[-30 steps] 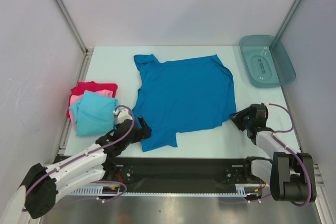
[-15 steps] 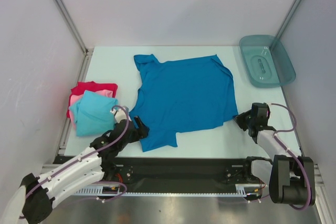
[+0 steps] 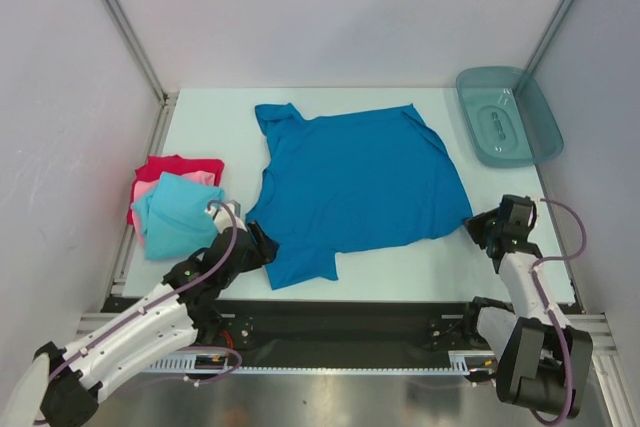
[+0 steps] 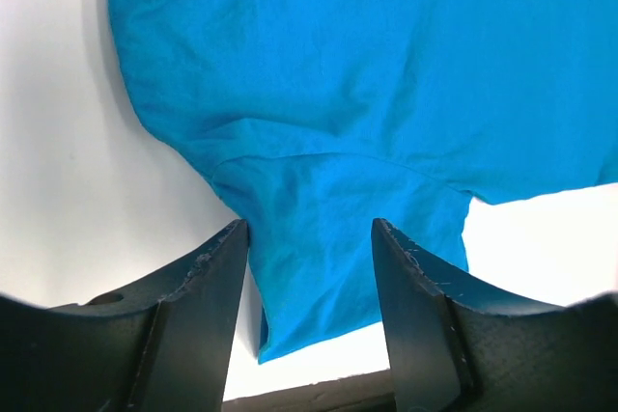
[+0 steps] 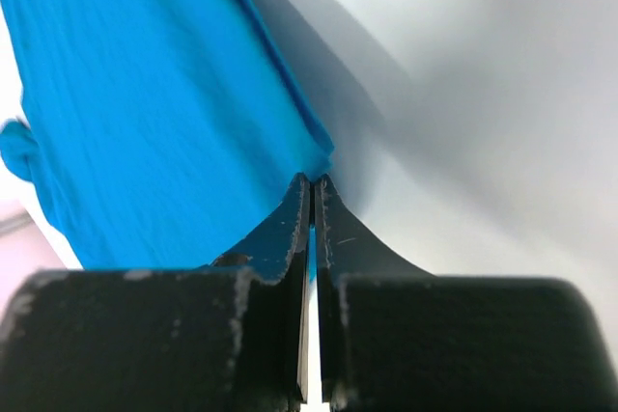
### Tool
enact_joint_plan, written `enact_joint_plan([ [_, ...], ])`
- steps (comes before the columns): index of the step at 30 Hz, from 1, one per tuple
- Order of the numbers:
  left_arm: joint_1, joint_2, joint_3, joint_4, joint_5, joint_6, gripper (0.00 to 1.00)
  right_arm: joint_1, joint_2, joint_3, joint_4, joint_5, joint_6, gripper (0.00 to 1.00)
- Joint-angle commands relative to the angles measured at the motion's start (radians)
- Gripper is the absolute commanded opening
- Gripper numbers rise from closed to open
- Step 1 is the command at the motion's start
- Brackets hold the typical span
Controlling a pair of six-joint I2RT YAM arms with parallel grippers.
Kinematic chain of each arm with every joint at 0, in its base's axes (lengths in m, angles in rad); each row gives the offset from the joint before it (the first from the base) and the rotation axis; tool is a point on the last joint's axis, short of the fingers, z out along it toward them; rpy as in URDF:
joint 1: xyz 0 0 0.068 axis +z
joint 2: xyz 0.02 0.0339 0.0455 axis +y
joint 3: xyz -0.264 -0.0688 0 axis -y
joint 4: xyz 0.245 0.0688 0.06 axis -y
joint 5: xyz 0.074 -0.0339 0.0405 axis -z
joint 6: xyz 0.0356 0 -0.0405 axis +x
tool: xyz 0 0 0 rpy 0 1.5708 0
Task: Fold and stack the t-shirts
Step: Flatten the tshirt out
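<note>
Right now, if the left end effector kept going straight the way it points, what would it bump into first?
Probably the blue t-shirt: its sleeve lies right ahead, between the left end effector's spread fingers. How high it hangs above the cloth is unclear.

left pincer (image 4: pixel 309 229) parted, right pincer (image 5: pixel 311 182) clamped shut

Spread t-shirt (image 3: pixel 350 187) is lying mid-table (image 3: pixel 420 267); folded t-shirt stack (image 3: pixel 175 209) is sitting to its left; tray (image 3: pixel 507 117) is sitting at the far-right corner.
</note>
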Motion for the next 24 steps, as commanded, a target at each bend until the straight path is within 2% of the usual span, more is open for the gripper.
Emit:
enact_joint_plan([
  [1,-0.009,-0.032,0.043,-0.027,-0.005,0.004,0.59,-0.062,-0.038,0.039,-0.061,-0.036,-0.037,0.00],
  [8,-0.009,-0.056,0.054,-0.055,-0.008,0.004,0.59,-0.141,-0.092,0.033,-0.122,-0.087,-0.073,0.00],
  [15,-0.013,-0.050,0.051,-0.053,0.002,0.000,0.59,-0.194,-0.061,0.023,-0.109,-0.125,-0.101,0.00],
  [24,-0.016,-0.069,0.046,-0.064,0.001,-0.006,0.59,-0.308,-0.156,-0.005,-0.185,-0.192,-0.109,0.00],
])
